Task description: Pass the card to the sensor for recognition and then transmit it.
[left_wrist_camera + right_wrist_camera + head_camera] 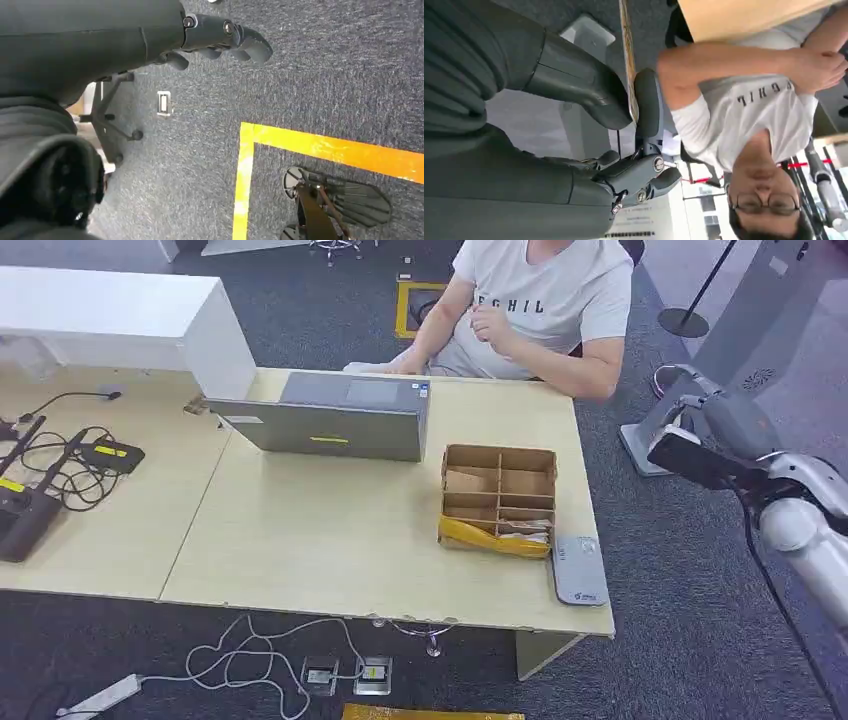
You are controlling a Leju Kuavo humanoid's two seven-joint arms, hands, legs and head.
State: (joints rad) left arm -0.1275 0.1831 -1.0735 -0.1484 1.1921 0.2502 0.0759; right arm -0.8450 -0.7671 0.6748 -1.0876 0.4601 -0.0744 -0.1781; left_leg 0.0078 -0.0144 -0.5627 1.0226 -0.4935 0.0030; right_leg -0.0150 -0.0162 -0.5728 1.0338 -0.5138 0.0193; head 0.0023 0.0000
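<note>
The card [628,60] is seen edge-on in the right wrist view, pinched between the thumb and a finger of the right hand [624,130], which in the head view is raised at the right of the frame, off the table [330,540] and over the carpet. The grey sensor [578,568] lies at the table's lower right corner, just beside the cardboard box [498,500], so the card is judged not yet presented; the next move calls for it to be brought down and leftward and held flat over the sensor, before being handed to the person [540,310] seated at the top. The left hand [220,42] hangs over the floor, with fingers extended and nothing held.
</note>
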